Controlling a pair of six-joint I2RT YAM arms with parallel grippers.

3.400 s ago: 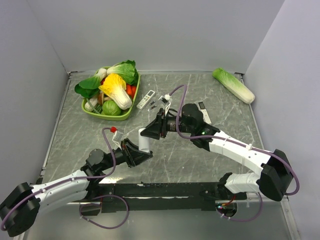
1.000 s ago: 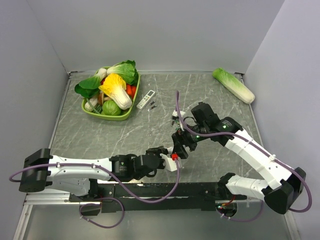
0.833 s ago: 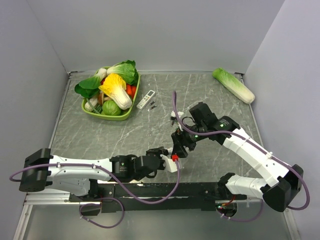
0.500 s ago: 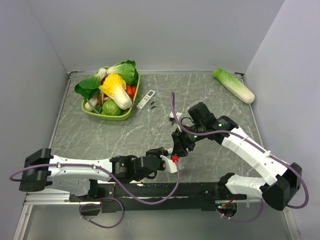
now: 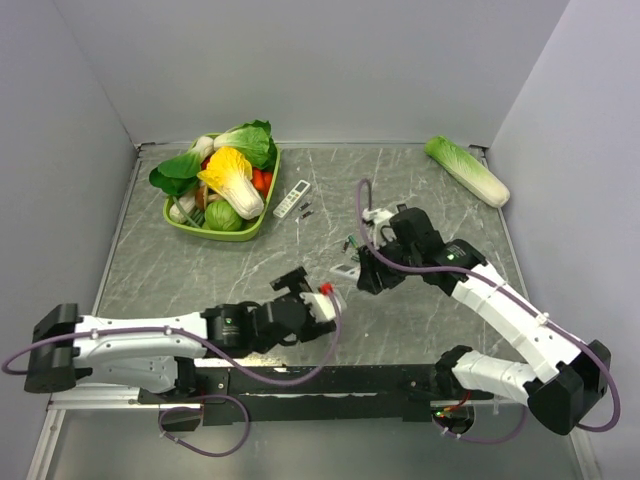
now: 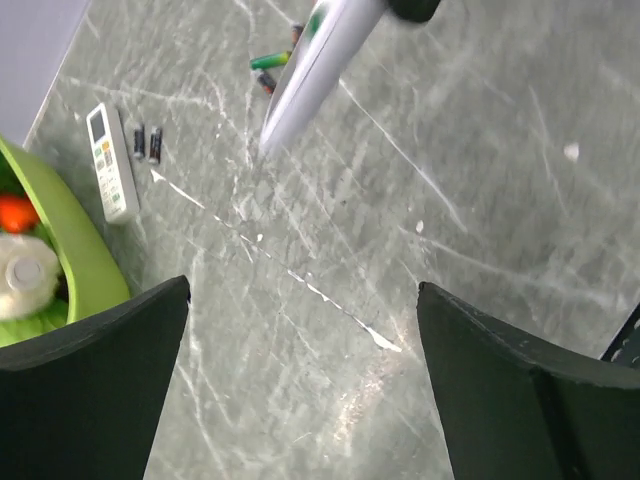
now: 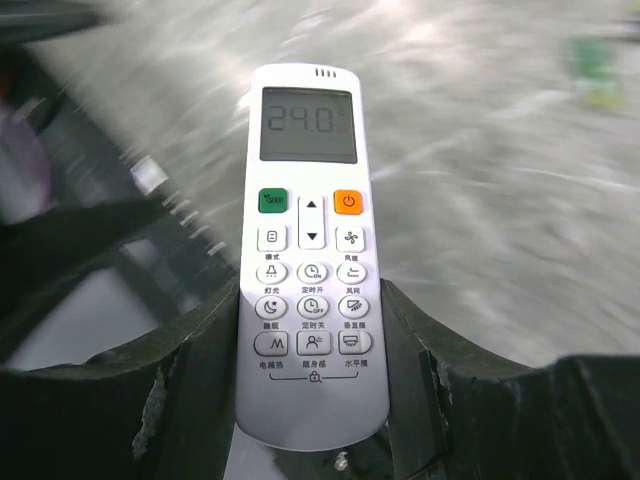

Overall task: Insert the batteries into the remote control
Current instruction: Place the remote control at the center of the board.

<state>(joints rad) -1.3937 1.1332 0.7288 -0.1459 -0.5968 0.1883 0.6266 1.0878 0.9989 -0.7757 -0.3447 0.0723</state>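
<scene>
Clamped in the right gripper (image 7: 312,345) by its button end: the wide white rounded-rectangular remote control (image 7: 308,200) with a pale screen, black fingers (image 7: 190,400) pressing both long edges. Turned face-on to the wrist camera, screen end away from the palm, slanting down toward the grey marbled tabletop (image 5: 200,270); cannot tell whether touching it. A second ago shut tight right against the remote's other end, by the front edge: the left gripper (image 5: 312,297). Now let go and drawn back leftward, fingers (image 6: 90,380) spread wide with nothing between them. Carried away from the front edge since then, along with the right arm, and now near the small greenish cylindrical batteries (image 5: 350,243) lying loose on the table. Unmoved: two dark batteries (image 6: 147,143) beside the slim white remote with grey buttons (image 5: 292,198), near the green plastic basket (image 5: 200,232) of vegetables.
</scene>
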